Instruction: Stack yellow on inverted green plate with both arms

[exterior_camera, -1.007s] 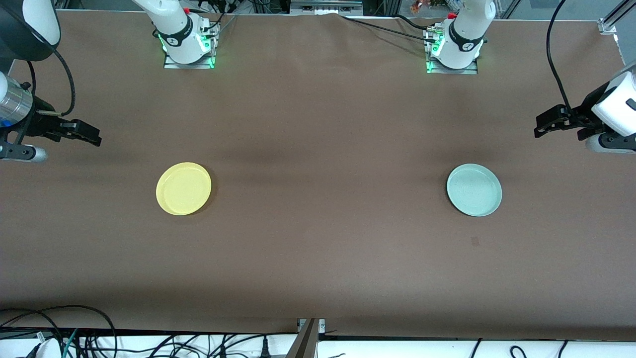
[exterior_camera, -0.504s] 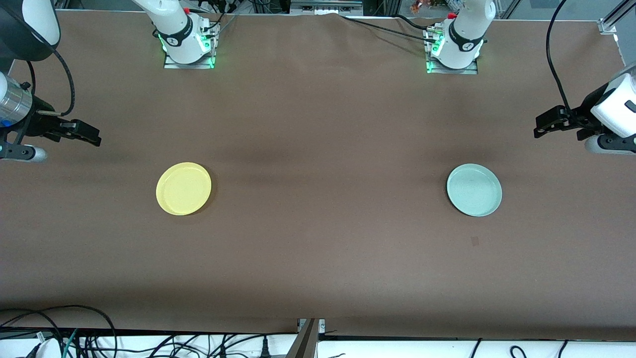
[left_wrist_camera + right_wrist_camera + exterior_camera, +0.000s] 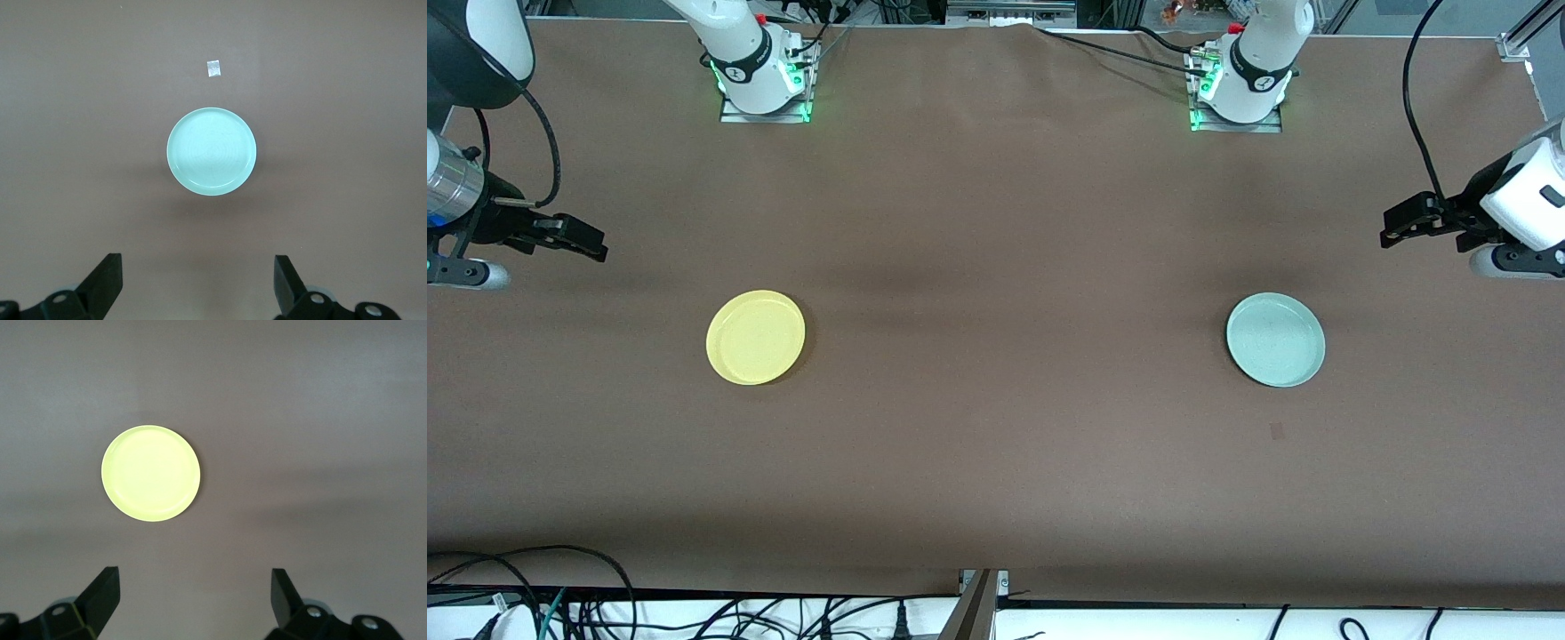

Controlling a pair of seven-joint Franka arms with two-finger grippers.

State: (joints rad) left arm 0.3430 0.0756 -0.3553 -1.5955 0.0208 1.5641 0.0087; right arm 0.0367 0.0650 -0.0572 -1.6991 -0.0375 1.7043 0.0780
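Brown cloth covers the whole table (image 3: 996,267). From the front, the yellow plate (image 3: 755,337) lies rim up toward the right arm's end, and the green plate (image 3: 1275,340) lies rim up toward the left arm's end, the two well apart and about level with each other. A small dark mark (image 3: 1277,431) sits on the cloth nearer the camera than the green plate. The right gripper (image 3: 585,244) hangs in the air over the edge of the table at its own end, empty. The left gripper (image 3: 1400,229) hangs over its end, also empty.

The left wrist view looks down on the green plate (image 3: 211,152), with a small pale square (image 3: 213,69) on the cloth beside it. The gripper's fingers (image 3: 107,283) stand wide apart, holding nothing.

In the right wrist view the yellow plate (image 3: 151,473) lies alone on the cloth, the fingers (image 3: 101,593) spread wide and bare.
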